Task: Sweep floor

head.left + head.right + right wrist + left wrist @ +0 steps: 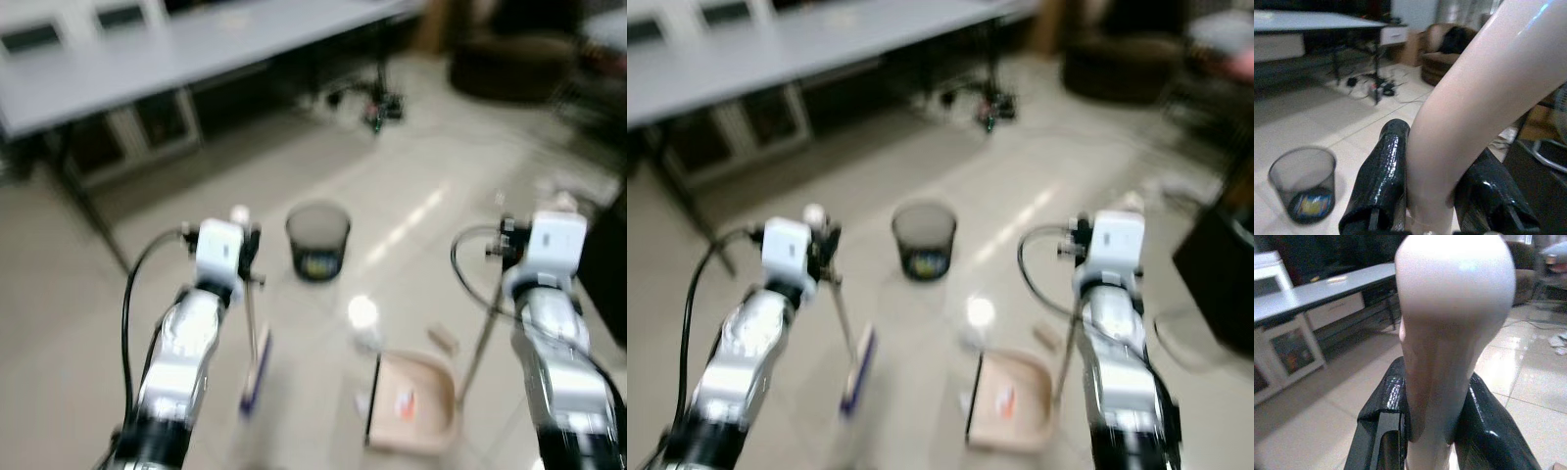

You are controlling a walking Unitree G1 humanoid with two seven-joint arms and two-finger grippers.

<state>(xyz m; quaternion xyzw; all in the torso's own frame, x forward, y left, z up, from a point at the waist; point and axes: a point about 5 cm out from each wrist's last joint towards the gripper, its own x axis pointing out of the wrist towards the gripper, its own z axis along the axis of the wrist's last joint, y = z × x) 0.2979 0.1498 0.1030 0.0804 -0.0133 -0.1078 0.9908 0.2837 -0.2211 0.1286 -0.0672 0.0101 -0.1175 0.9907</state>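
Observation:
My left gripper is shut on the pale handle of a broom. Its thin pole slants down to a blue and cream brush head on the floor. My right gripper is shut on the curved pale handle of a beige dustpan, which rests on the tiles between my arms with a small orange scrap inside. A few bits of litter lie just beyond the pan. The head views are blurred.
A dark mesh waste bin stands on the tiled floor ahead, something colourful at its bottom. A long grey table runs across the back, with cables under it. A dark armchair stands far right; a black object is close on my right.

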